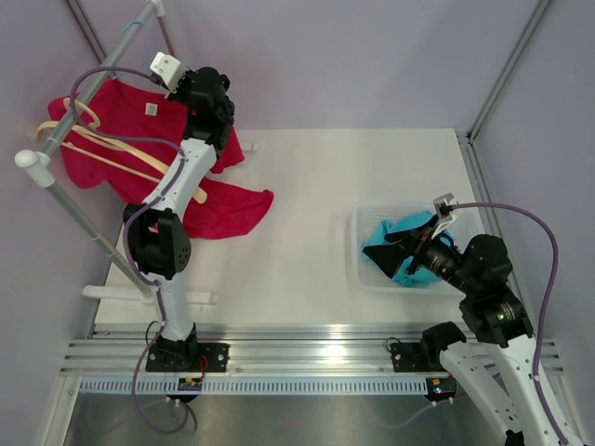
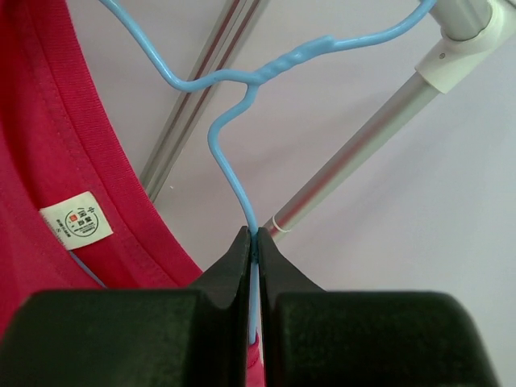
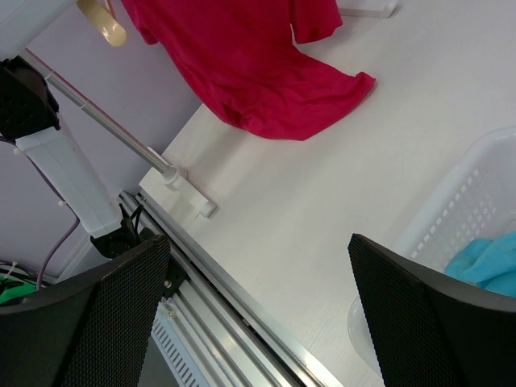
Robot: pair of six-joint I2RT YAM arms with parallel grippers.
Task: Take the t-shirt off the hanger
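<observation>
The red t-shirt [image 1: 130, 121] hangs from the rack at the far left, and its lower part trails onto the table. Its collar and white label [image 2: 76, 222] fill the left of the left wrist view. A thin blue wire hanger [image 2: 234, 173] hooks over the rail and runs down into the collar. My left gripper [image 2: 256, 235] is shut on the hanger's wire just below its twisted neck. In the top view the left gripper [image 1: 191, 93] is raised at the shirt's collar. My right gripper [image 3: 258, 242] is open and holds nothing. It hovers over the basket, far from the shirt [image 3: 258, 64].
Two bare wooden hangers [image 1: 112, 153] hang on the rack pole [image 1: 84, 214] beside the shirt. A white basket [image 1: 367, 269] holding a blue cloth [image 1: 395, 237] stands on the table's right. The rack's white foot [image 3: 173, 181] rests near the front rail.
</observation>
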